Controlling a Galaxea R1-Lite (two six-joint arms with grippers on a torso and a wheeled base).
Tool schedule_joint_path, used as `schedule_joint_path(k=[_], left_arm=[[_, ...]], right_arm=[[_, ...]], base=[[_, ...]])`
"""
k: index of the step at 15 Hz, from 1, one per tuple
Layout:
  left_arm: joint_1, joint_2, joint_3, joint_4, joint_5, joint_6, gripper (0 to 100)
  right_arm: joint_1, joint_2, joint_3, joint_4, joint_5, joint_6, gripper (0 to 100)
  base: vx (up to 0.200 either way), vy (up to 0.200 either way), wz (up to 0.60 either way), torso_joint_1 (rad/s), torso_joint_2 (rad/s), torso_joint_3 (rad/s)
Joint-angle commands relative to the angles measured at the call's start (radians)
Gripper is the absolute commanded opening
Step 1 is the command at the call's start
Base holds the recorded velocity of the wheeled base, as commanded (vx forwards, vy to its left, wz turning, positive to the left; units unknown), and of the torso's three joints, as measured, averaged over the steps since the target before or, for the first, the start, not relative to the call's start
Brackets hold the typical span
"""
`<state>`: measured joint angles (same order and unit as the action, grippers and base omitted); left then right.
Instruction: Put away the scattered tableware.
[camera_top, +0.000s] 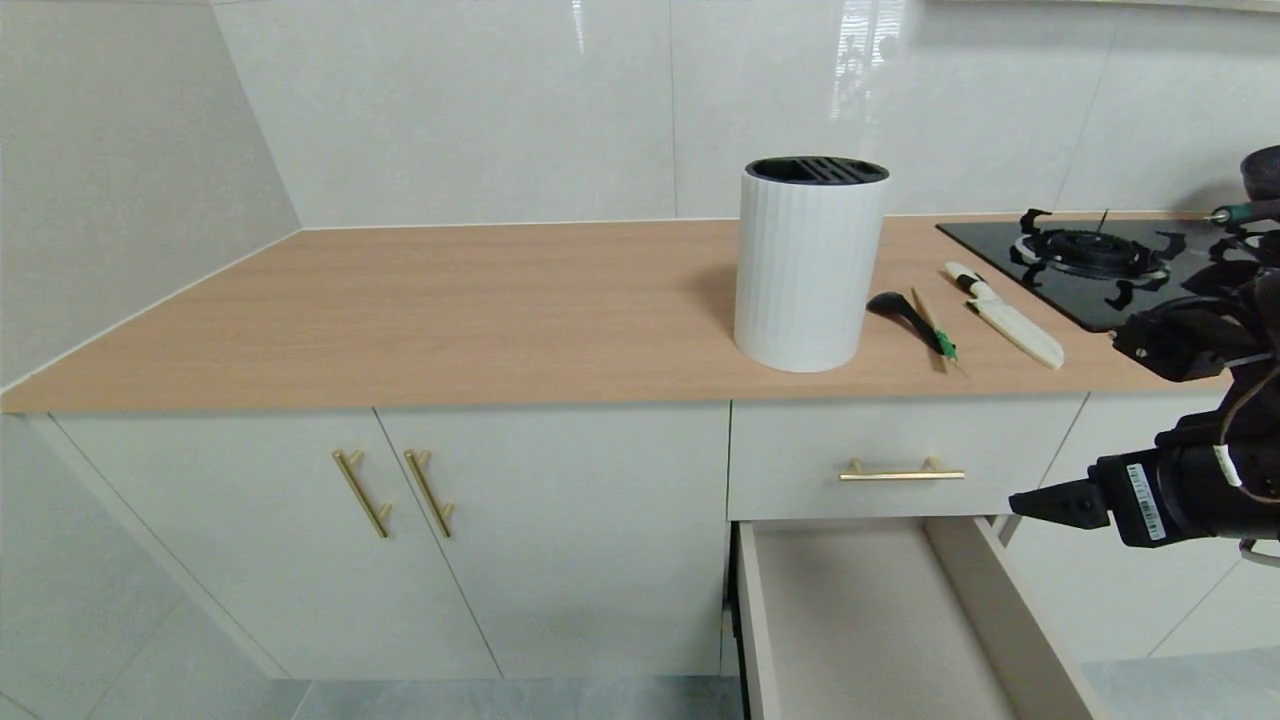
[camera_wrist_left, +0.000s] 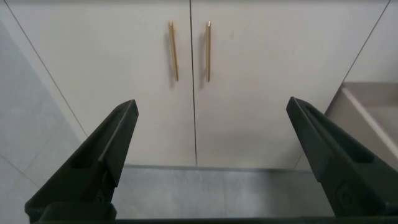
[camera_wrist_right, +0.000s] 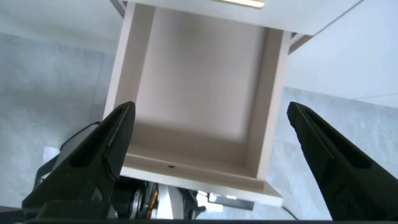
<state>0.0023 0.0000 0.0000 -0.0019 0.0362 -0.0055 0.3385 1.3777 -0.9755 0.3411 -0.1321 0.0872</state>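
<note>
On the wooden counter stands a white ribbed utensil holder with a black slotted top. Just to its right lie a black spoon, a pair of chopsticks with a green band, and a white-bladed knife. My right gripper hangs open and empty in front of the cabinets, above the pulled-out drawer. In the right wrist view the right gripper looks down into that empty drawer. My left gripper is open with nothing in it, low and facing the cabinet doors.
A black gas hob sits at the counter's right end, by the knife. A shut drawer with a brass handle is above the open one. Two brass door handles are on the cabinet doors to the left. Tiled walls stand behind and on the left.
</note>
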Motion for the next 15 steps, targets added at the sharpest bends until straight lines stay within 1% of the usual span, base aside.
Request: schedule_joint_path(k=[1,4,5,7,8,10,11,13,15], left_arm=[[0.001,0.000,0.000,0.000,0.001,-0.001,100],[0.001,0.000,0.000,0.000,0.001,-0.001,100],[0.001,0.000,0.000,0.000,0.001,-0.001,100],[0.001,0.000,0.000,0.000,0.001,-0.001,100],[0.001,0.002,0.000,0.000,0.001,-0.001,100],[0.001,0.002,0.000,0.000,0.001,-0.001,100],[0.001,0.002,0.000,0.000,0.001,-0.001,100],[0.001,0.002,0.000,0.000,0.001,-0.001,100],[0.001,0.000,0.000,0.000,0.001,-0.001,100]], right_arm=[[0.000,0.009,0.000,0.001,0.000,0.000,100],[-0.003,0.011,-0.003,-0.002,0.000,0.000,100],[-0.018,0.009,-0.005,-0.016,-0.001,0.000,100],[-0.027,0.006,-0.005,-0.047,-0.001,-0.001,100],[-0.027,0.026,-0.055,-0.079,-0.009,0.000,100],[-0.027,0.136,-0.212,-0.060,-0.018,0.014,100],[-0.030,0.221,-0.321,-0.019,-0.020,0.077,100],[-0.029,0.345,-0.526,0.127,-0.026,0.220,100],[-0.029,0.437,-0.644,0.234,-0.032,0.361,100]], base=[[0.000,0.000,0.00,0.217,-0.47,-0.276],[0.000,0.000,0.00,0.216,-0.49,-0.273],[0.000,0.000,0.00,0.183,-0.40,-0.212],[0.000,0.000,0.00,0.076,-0.19,-0.107],[0.000,0.000,0.00,0.032,-0.08,-0.032],[0.000,0.000,0.00,0.000,0.00,0.000],[0.000,0.000,0.00,0.000,0.00,0.000],[0.000,0.000,0.00,0.000,0.00,0.000],[0.000,0.000,0.00,0.000,0.00,0.000]])
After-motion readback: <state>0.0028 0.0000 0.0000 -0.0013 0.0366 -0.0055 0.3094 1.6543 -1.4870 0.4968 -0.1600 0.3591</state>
